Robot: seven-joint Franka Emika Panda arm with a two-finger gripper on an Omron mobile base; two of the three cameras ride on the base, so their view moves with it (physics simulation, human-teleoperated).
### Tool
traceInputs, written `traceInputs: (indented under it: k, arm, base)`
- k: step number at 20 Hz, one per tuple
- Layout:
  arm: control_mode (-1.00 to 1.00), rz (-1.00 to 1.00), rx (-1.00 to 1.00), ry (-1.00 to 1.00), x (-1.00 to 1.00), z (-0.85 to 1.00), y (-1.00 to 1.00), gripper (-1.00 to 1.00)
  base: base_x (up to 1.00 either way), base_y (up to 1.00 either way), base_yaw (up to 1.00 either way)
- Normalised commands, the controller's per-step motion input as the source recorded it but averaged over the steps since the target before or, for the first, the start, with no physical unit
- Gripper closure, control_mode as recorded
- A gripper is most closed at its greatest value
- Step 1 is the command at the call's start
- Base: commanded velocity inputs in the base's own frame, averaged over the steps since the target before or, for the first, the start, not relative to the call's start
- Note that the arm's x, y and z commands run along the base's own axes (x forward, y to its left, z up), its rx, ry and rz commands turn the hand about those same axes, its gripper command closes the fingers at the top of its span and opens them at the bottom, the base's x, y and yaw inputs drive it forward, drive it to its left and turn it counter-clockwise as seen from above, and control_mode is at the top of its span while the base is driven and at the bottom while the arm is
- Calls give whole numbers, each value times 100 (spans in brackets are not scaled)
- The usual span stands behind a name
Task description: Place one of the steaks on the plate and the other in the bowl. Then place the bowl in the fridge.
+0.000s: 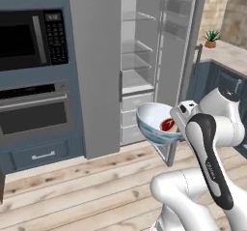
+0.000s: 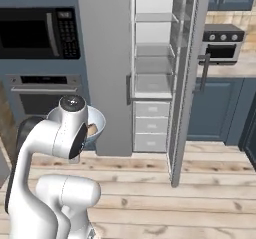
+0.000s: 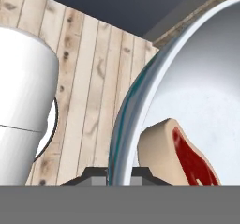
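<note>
Microwave (image 1: 29,39) and oven (image 1: 36,111): far left, dark, shut; not involved.

Fridge (image 1: 103,56): centre, right-hand door swung open, shelves (image 1: 137,82) bare.

Bowl (image 1: 155,123): held in the air, low before the open compartment, visibly tilted. One steak (image 1: 168,124) lies inside, resting toward the lower wall.

Gripper (image 3: 119,174): fingers pinched on the bowl's rim, one inside, one outside (a thin edge hold).

Risks, as judged: further tilt may tip the steak out; the rim may slip; the bowl may strike the open door (image 1: 176,51) or a shelf edge.
</note>
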Motion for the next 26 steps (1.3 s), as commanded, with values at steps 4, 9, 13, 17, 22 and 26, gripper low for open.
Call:
traceInputs:
  k: [4, 9, 13, 17, 22, 26]
  arm:
    - [100, 0, 0, 0, 0, 0, 0, 100]
    - [100, 0, 0, 0, 0, 0, 0, 100]
    - [100, 0, 0, 0, 0, 0, 0, 100]
    - [100, 0, 0, 0, 0, 0, 0, 100]
    - [100, 0, 0, 0, 0, 0, 0, 100]
    - [100, 0, 0, 0, 0, 0, 0, 100]
  base:
    - [75, -4, 0]
    - [62, -29, 0]
    - [56, -39, 0]
    - [61, -24, 0]
    - [69, -24, 0]
    - [65, -35, 0]
